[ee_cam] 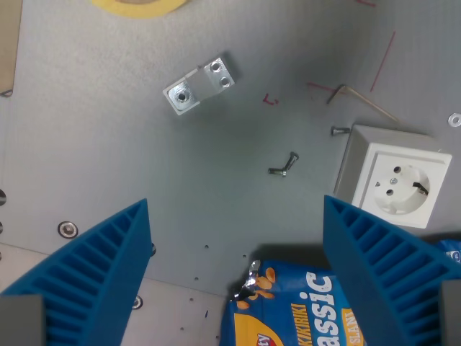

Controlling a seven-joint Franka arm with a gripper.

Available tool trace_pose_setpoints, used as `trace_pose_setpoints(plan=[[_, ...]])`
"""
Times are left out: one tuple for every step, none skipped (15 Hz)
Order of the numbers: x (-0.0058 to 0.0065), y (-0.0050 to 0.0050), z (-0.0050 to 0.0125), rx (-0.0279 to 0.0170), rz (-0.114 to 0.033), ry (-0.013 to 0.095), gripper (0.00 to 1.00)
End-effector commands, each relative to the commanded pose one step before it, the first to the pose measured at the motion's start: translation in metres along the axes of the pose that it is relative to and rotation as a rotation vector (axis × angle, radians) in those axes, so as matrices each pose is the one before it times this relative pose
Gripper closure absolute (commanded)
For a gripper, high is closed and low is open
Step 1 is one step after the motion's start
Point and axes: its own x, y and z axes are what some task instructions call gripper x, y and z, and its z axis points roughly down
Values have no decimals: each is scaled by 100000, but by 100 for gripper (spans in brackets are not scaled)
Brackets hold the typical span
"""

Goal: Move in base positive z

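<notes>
My gripper (236,245) is open, its two blue ribbed fingers (94,277) wide apart at the bottom of the wrist view, with nothing between them. It hangs above a grey metal table (108,144). Below it, between the fingers, lies a blue snack bag (295,306) with yellow and white lettering, partly cut off by the bottom edge.
A white socket box (395,176) stands at the right. A small metal bracket (199,85) lies upper middle. Two loose screws (284,167) lie near the centre, another screw (340,130) by the box. An Allen key (364,101) and yellow tape roll (140,6) lie further up.
</notes>
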Motion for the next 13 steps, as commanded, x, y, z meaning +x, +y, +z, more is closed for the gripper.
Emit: trace_pose_setpoints(plan=[[-10, 8, -687, -112, -17, 404, 0], [-15, 0, -500, 0, 0, 0, 0], [-14, 1, -500, 0, 0, 0, 0], [-11, 2, -500, 0, 0, 0, 0], [-9, 2, -500, 0, 0, 0, 0], [-7, 3, -500, 0, 0, 0, 0], [-6, 3, -500, 0, 0, 0, 0], [-4, 4, -500, 0, 0, 0, 0], [-4, 4, -500, 0, 0, 0, 0], [-3, 4, -500, 0, 0, 0, 0], [-2, 5, -500, 0, 0, 0, 0], [-1, 5, -500, 0, 0, 0, 0], [0, 5, -500, 0, 0, 0, 0]])
